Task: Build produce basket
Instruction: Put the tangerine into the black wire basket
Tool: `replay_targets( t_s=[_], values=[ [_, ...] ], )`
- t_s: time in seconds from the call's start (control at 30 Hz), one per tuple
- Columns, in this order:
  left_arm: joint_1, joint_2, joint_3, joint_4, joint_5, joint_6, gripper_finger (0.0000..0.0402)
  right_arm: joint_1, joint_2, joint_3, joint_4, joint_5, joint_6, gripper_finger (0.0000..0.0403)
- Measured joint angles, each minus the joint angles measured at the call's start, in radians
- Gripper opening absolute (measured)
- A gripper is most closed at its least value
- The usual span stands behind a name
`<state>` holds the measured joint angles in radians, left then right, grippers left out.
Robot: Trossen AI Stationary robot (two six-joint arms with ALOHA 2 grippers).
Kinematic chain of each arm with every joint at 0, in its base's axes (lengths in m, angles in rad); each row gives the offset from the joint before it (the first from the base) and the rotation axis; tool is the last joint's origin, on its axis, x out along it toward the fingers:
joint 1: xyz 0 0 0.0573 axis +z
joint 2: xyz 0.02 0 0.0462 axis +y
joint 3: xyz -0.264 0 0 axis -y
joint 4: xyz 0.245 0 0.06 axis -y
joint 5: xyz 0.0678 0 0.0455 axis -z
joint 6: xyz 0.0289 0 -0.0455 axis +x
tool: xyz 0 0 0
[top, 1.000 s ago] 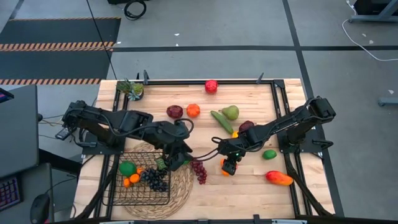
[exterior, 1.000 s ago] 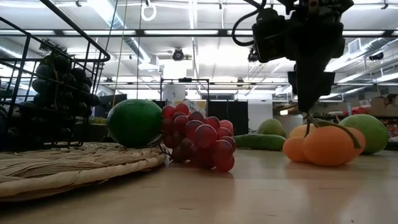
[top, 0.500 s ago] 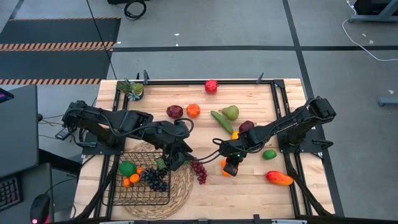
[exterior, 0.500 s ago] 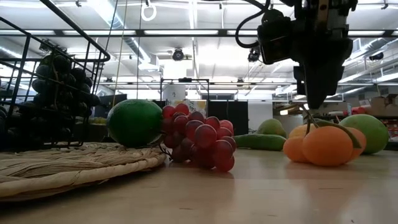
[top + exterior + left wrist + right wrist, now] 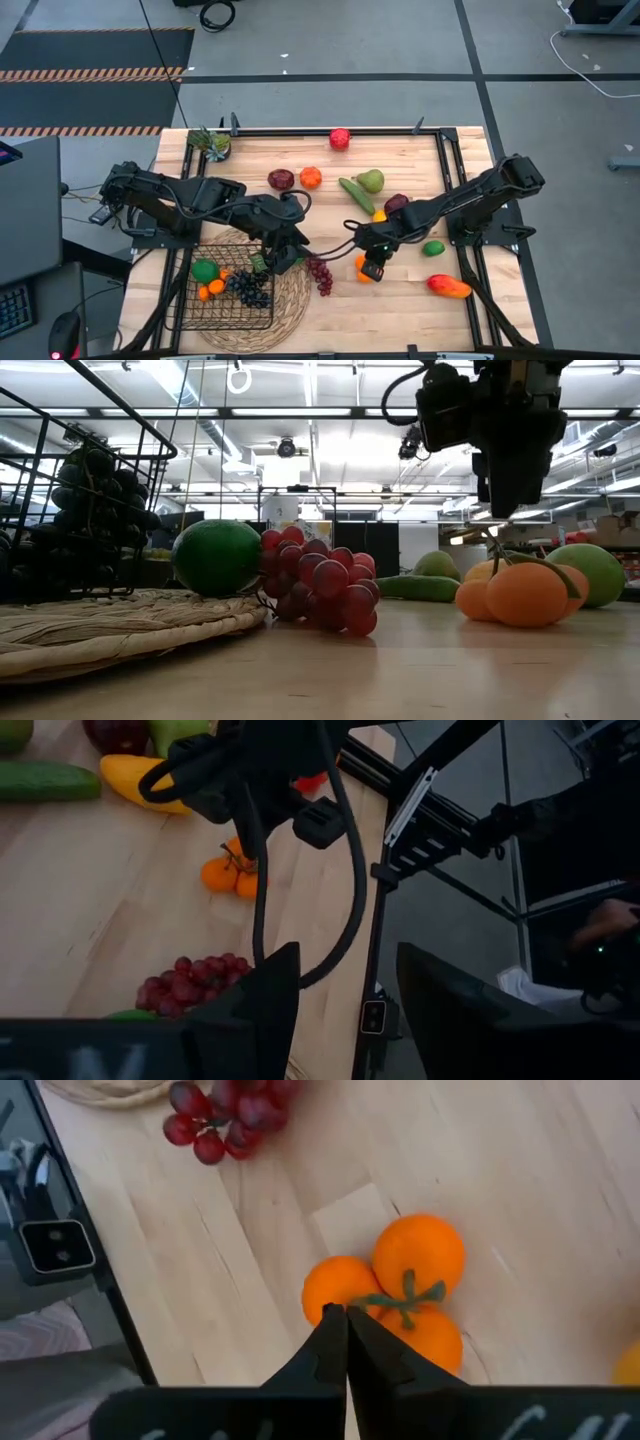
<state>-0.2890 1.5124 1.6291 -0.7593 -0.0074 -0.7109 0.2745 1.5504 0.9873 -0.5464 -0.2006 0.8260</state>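
We see the wooden surface (image 5: 400, 310) first, with the round woven mat (image 5: 290, 295) at its near left corner. On the mat sits the basket (image 5: 190, 305), a black wire one, already holding a green lime (image 5: 204, 270), a small orange cluster (image 5: 211, 290) and dark grapes (image 5: 247, 288).

The left arm reaches across to the basket's right edge, and its left tool (image 5: 283, 258) hangs there over the mat; in its own wrist view we see its fingers (image 5: 258, 1010) standing apart, with nothing between them that we can make out.

The right arm comes in from the right side, and the right tool (image 5: 371, 268) hovers above the cluster of oranges (image 5: 395, 1290) near the middle of the surface. We see its two fingertips pressed together, tips just above the green stem and clear of the fruit; the low view shows the tool raised over the oranges.

The rest of the produce lies loose: the mango (image 5: 449, 287) at the right, the cucumber (image 5: 355, 194), the pear (image 5: 372, 180), red grapes (image 5: 322, 275) just beside the mat, an apple (image 5: 340, 138) at the far edge, and a lime (image 5: 433, 248).
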Motion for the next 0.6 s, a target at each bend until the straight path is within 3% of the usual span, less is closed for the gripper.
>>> replay_targets(
  t_s=[0.23,0.6],
  values=[
    [0.0,0.0,0.0,0.0,0.0,0.0,0.0174,0.004,-0.014,0.0,-0.068,-0.01,0.124,0.0053],
    [0.0,0.0,0.0,-0.001,-0.008,0.017,0.0174,0.007,-0.014,0.0,-0.067,0.137,0.278,0.0173]
  ],
)
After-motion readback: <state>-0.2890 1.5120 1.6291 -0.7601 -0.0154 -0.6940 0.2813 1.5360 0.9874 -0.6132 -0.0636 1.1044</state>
